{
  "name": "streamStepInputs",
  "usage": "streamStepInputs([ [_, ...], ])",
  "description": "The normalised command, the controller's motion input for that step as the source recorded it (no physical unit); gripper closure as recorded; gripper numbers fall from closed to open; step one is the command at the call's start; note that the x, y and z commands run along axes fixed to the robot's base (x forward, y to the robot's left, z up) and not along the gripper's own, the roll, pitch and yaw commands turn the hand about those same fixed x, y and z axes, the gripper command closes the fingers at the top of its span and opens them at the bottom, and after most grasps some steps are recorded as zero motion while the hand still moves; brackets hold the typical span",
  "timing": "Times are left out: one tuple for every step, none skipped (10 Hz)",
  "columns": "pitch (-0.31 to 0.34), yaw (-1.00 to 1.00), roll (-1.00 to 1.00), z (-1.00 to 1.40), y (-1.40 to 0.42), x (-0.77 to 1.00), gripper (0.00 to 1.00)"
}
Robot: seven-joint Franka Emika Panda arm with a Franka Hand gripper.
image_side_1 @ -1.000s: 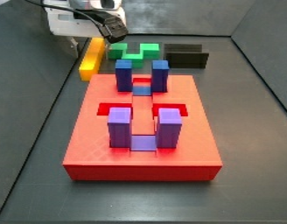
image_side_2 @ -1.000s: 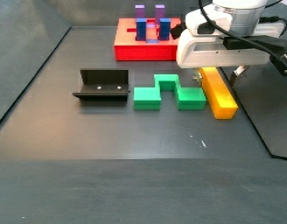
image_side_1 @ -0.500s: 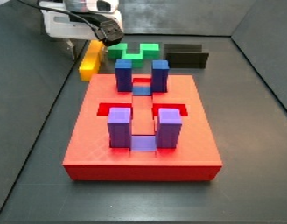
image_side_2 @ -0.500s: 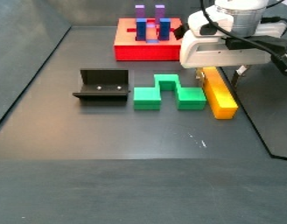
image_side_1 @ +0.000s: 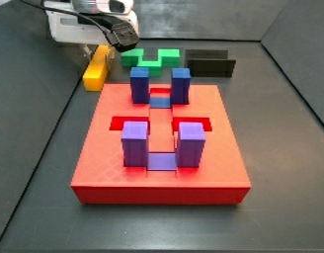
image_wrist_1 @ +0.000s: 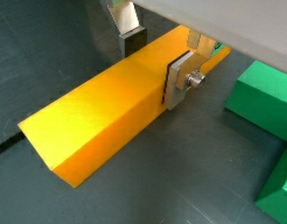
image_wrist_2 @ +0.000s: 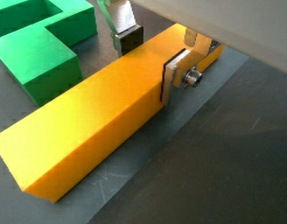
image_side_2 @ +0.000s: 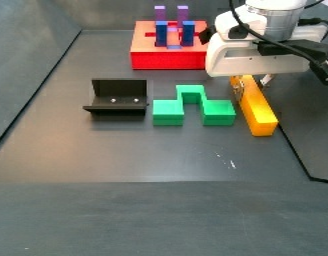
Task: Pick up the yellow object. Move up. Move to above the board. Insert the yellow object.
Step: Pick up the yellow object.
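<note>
The hand (image_wrist_2: 150, 52) sits low over the far end of the yellow object (image_wrist_2: 105, 109), its two silver fingers (image_wrist_2: 178, 73) straddling the bar's width, one plate pressed flat against a long side, the opposite dark pad at the other side; it looks pinched on the bar, though the arm's grey body cuts off the view above. In a side view the yellow object (image_side_2: 254, 106) lies on the tabletop (image_side_2: 140, 160) at the right of the frame, just beside the green block (image_side_2: 194, 105), with its far end hidden under the hand (image_side_2: 255, 80). The black fixture (image_side_2: 116, 97) stands left of the green block. The board (image_side_1: 161, 147) fills the middle of a side view, its blue and purple blocks upright, with the bar (image_side_1: 96, 65) close by at upper left.
</note>
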Motion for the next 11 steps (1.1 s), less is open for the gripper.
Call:
streamStepInputs([
  [0.0,0.0,0.0,0.0,0.0,0.0,1.0],
  [0.0,0.0,0.0,0.0,0.0,0.0,1.0],
  [0.0,0.0,0.0,0.0,0.0,0.0,1.0],
  [0.0,0.0,0.0,0.0,0.0,0.0,1.0],
  [0.0,0.0,0.0,0.0,0.0,0.0,1.0],
  [0.0,0.0,0.0,0.0,0.0,0.0,1.0],
  [0.0,0.0,0.0,0.0,0.0,0.0,1.0],
  [0.0,0.0,0.0,0.0,0.0,0.0,1.0],
  [0.0,0.0,0.0,0.0,0.0,0.0,1.0],
  [0.0,0.0,0.0,0.0,0.0,0.0,1.0],
  [0.0,0.0,0.0,0.0,0.0,0.0,1.0],
])
